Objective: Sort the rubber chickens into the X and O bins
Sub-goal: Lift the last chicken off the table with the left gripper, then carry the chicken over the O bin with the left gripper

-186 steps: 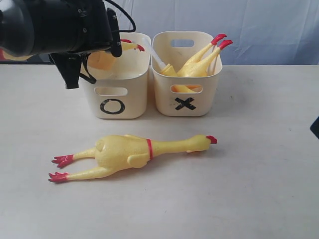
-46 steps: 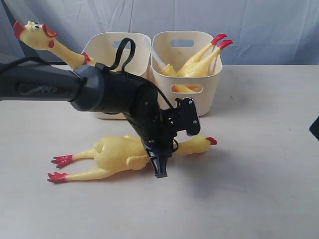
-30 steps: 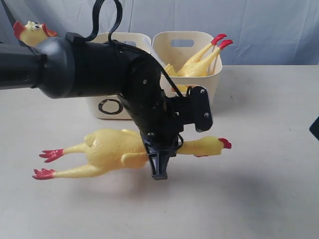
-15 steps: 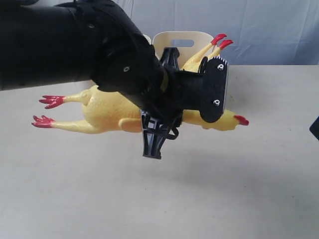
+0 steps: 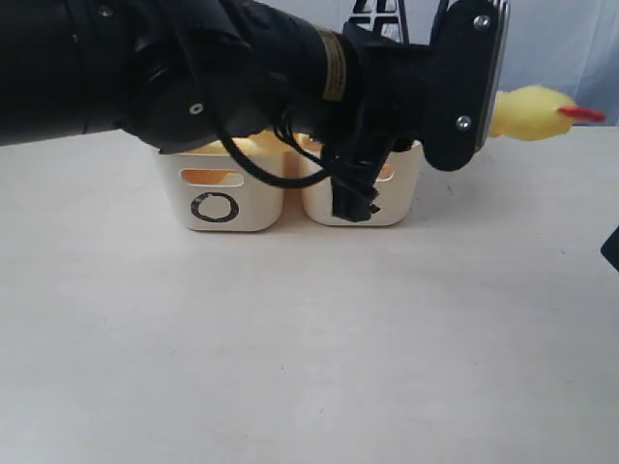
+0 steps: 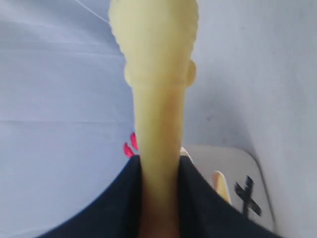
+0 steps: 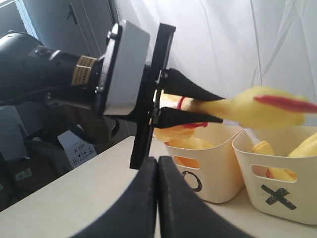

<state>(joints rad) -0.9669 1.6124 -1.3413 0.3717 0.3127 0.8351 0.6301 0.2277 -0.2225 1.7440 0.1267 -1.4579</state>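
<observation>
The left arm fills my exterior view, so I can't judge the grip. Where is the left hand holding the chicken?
Observer: In the right wrist view, the left hand is shut on the neck of the chicken, with the head sticking out past the fingertips.
Operator: The mark on the bin beside the O bin is covered for me. Is it the X?
Observer: Yes, that is the X bin; its black X is plain in the right wrist view.
Operator: And the right hand?
Observer: Its fingers are pressed shut with nothing between them.
</observation>
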